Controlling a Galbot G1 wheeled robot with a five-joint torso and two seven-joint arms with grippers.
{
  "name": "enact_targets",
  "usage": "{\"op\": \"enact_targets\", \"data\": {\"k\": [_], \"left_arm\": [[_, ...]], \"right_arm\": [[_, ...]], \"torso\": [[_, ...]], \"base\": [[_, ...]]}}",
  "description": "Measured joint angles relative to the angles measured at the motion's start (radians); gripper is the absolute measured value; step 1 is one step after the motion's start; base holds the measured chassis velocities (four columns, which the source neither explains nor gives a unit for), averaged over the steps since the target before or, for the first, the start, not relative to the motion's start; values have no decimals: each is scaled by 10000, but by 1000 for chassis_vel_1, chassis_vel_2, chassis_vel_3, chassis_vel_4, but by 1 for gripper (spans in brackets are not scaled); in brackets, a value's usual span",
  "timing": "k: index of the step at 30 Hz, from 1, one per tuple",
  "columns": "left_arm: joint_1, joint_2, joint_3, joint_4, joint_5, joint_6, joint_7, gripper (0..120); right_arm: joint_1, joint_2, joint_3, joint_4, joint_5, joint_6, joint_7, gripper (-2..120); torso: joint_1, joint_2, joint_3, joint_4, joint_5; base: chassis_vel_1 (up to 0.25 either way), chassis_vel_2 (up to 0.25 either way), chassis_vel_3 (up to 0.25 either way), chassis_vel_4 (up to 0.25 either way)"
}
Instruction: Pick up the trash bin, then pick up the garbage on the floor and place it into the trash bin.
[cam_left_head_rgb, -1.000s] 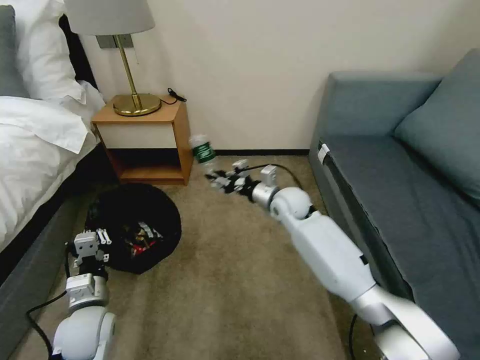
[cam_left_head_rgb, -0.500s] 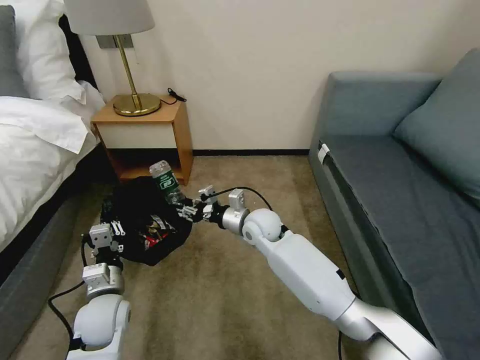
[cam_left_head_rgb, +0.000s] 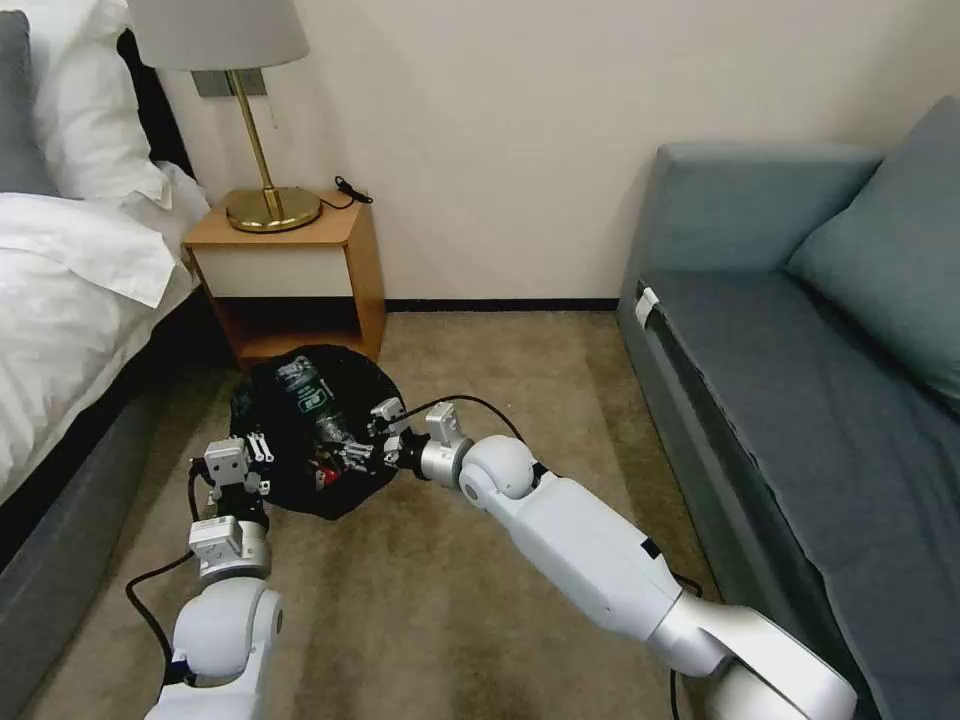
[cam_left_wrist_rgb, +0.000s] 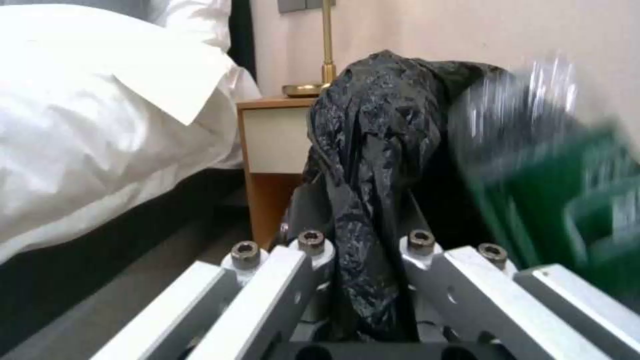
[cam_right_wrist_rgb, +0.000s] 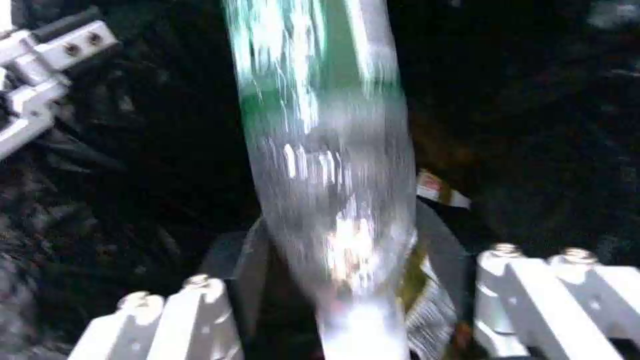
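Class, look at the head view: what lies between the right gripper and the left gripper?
In the head view, the black-lined trash bin lies between the left gripper and the right gripper, with the bottle over its opening, being released by the right gripper.

I count one trash bin (cam_left_head_rgb: 300, 400), one bottle (cam_left_head_rgb: 305, 395), one lamp (cam_left_head_rgb: 262, 120), one nightstand (cam_left_head_rgb: 285, 275) and my two grippers.
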Motion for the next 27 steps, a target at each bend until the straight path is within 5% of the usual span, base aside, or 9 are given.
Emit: {"op": "enact_targets", "data": {"k": [8,15,23,27], "left_arm": [[71,12,-230,-32,-15,0,-43,4],[107,-47,-447,28,-461,-19,-263,4],[-100,-13,-727,348,-2140,-16,-829,4],[-555,53,-802,802,-4269,-77,-1159,4]], "right_arm": [[-78,-252,234,280,-266,164,41,92],[-195,-503,1241,691,-240,253,83,100],[-153,-920,2784,423,-168,437,84,100],[-241,-1067,3719,-69,-348,618,69,100]], "torso": [[0,0,0,0,0],[0,0,0,1,1],[0,0,0,0,0],[0,0,0,-1,1]], "base": [[0,0,0,0],[0,0,0,0],[0,0,0,0],[0,0,0,0]]}}
